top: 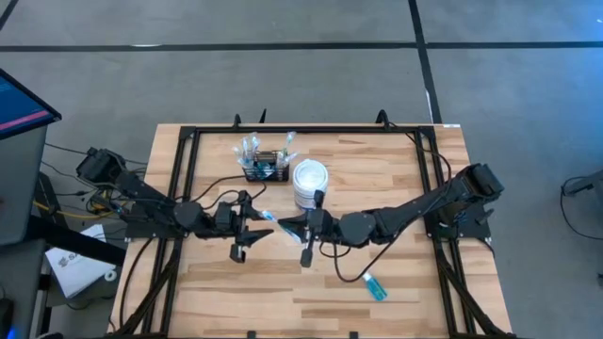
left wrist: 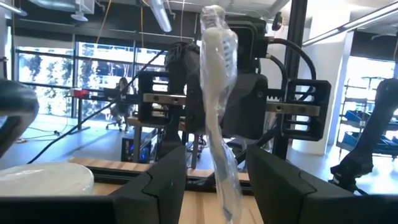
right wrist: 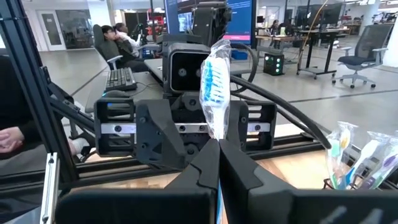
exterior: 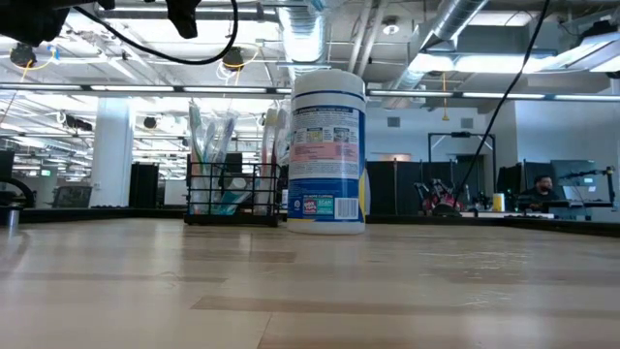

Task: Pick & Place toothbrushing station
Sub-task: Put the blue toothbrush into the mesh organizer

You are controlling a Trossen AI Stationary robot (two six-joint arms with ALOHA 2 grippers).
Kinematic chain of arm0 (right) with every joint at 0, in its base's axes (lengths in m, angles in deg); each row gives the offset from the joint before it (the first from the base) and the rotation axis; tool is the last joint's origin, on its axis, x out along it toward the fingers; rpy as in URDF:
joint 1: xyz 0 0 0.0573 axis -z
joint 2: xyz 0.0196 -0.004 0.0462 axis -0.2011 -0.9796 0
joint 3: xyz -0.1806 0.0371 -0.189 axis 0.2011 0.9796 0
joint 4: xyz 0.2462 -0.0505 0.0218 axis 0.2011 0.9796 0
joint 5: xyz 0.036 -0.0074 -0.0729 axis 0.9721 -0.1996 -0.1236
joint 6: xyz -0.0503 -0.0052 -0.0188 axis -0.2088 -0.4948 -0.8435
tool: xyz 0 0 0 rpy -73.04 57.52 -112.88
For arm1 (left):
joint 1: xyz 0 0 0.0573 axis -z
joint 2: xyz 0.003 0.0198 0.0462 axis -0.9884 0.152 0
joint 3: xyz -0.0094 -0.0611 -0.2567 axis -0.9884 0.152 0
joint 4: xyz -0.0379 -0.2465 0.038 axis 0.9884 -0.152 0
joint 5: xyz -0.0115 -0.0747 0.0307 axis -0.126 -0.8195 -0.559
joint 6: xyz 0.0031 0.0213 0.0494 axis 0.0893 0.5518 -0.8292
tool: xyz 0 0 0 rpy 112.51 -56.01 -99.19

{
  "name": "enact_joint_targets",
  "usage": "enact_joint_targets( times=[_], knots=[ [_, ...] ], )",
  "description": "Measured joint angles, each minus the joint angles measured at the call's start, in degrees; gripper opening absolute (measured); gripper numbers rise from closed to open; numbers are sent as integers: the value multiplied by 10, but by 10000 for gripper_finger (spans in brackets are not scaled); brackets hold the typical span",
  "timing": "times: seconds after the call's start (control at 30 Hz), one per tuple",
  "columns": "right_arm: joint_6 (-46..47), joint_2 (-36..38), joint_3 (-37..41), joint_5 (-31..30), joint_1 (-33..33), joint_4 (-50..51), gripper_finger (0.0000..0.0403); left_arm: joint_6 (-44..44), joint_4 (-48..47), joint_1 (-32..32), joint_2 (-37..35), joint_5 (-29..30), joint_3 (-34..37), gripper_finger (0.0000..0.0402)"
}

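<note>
High view, toothbrushing station (top: 265, 169) beyond left gripper (top: 247, 229)

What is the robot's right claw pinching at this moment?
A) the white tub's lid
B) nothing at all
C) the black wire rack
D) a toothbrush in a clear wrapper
D: in the right wrist view, the right gripper is shut on a wrapped toothbrush that stands up between its fingers, facing the left gripper.
</note>
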Motion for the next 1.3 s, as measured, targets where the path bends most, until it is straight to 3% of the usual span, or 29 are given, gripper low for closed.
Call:
enact_joint_targets(
  times=[0.57, 0.93, 1.1, 1.3],
  knots=[
    [3, 0, 0, 6, 7, -3, 0, -12, 147, -35, 89, -30, 0, 163],
    [3, -2, 0, 6, 7, -1, 0, -12, 152, -45, 138, -45, -35, 162],
    [3, -2, 0, 6, 7, 1, 0, -12, 153, -45, 139, -44, -35, 137],
    [3, -2, 0, 6, 7, 2, 0, -12, 152, -45, 139, -44, -35, 75]
  ],
)
